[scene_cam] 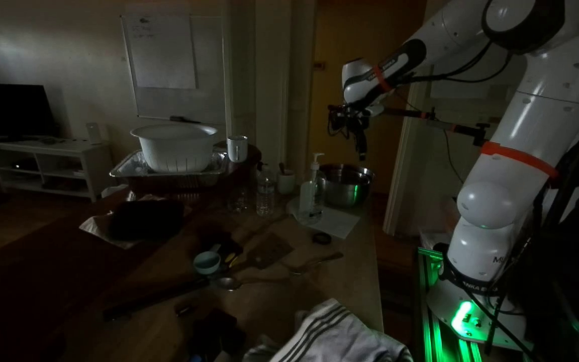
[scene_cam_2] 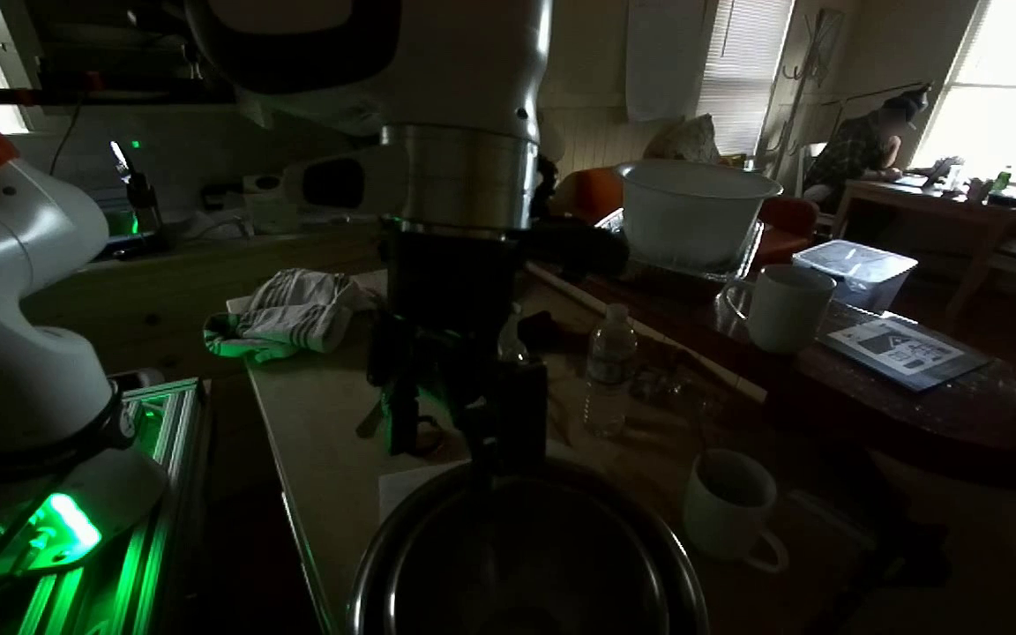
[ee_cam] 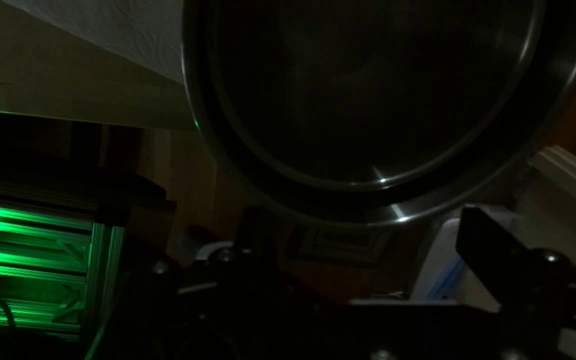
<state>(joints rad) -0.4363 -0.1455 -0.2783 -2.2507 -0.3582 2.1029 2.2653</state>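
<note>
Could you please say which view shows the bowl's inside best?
The wrist view: it looks down into the bowl, large but dim, cut off at the top. In an exterior view, its outer wall hides much of the inside; in an exterior view, the inside looks smaller, cut off below.

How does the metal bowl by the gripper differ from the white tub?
The metal bowl is dark and shiny; the white tub is pale and duller. The bowl stands at the edge of the table, while the tub sits in a foil tray. The open gripper hovers near the bowl's rim; the tub is farther off. Both are round, upright and open-topped.
</note>
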